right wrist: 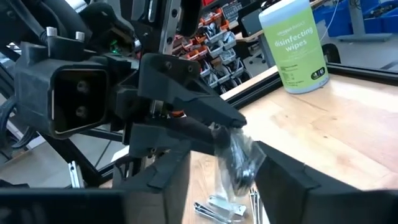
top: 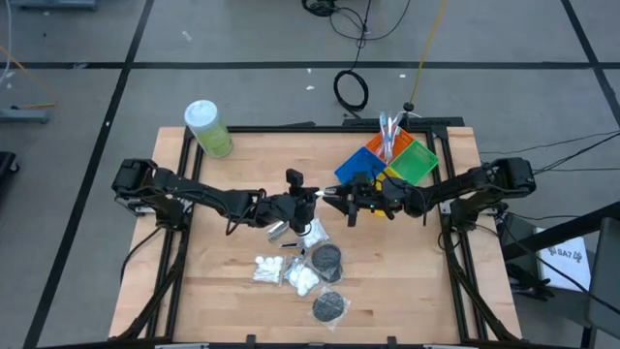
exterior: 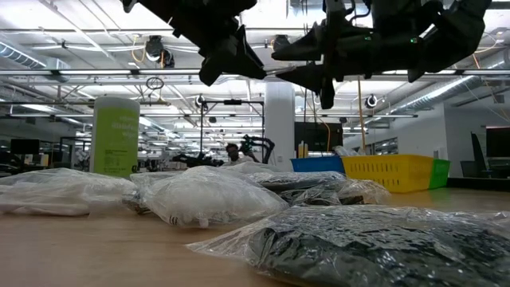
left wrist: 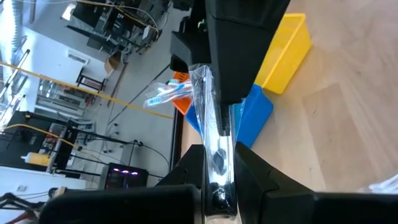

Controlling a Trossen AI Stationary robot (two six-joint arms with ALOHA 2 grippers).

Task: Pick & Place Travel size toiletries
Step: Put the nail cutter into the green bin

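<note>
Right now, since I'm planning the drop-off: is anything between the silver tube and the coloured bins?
Yes: the right end effector, open around the silver tube in the left end effector, and its arm lie between it and the bins. Nothing else does.

Wooden table (top: 232,301) carries green bottle (top: 208,128), coloured bins (top: 415,163), bagged toiletries (top: 291,274)

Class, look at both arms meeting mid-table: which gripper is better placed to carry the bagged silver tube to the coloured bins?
Probably the right gripper: it sits beside the coloured bins, its fingers flanking the bagged silver tube pinched in the left gripper.
</note>
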